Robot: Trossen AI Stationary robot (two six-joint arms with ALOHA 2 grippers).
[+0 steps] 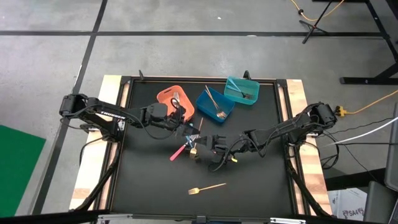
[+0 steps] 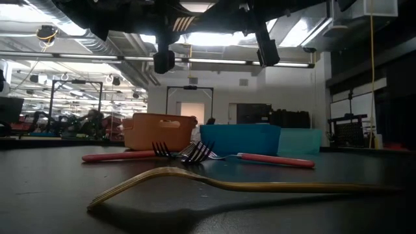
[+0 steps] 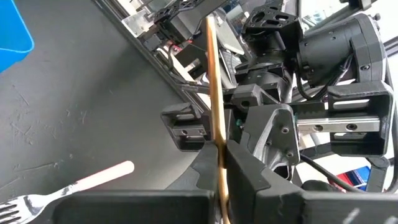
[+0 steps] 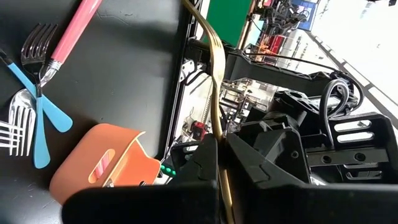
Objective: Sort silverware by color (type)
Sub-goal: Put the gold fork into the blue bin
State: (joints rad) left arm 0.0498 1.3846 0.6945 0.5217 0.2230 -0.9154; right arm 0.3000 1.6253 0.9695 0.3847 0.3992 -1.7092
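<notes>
My left gripper (image 1: 188,129) and my right gripper (image 1: 200,147) meet nose to nose over the middle of the black mat, each shut on a slim gold utensil (image 3: 213,87), (image 4: 214,62). It appears to be one piece shared between them, and its head shows on the near side. Below them, a pink-handled fork (image 1: 178,152) and crossed light-blue-handled forks (image 4: 37,118) lie flat on the mat. A second gold fork (image 1: 206,186) lies flat near the mat's near edge. My left gripper (image 3: 222,171) pinches the gold utensil's thin handle (image 3: 219,146) between its two fingers, which lie across it. The handle runs on past the fingers toward the mat's far side, clear of the mat. My right gripper (image 4: 219,165) pinches the gold handle (image 4: 217,140) between its two fingers, again across it. Beyond the fingers the neck and head curve away toward the mat's near side, lifted clear.
Three bins stand at the mat's far side: an orange one (image 1: 176,99) with a spoon in it, a blue one (image 1: 214,102) with gold pieces, and a teal one (image 1: 241,90) with blue-handled pieces. The mat has a raised frame (image 1: 283,124). Open mat lies to the near left and near right.
</notes>
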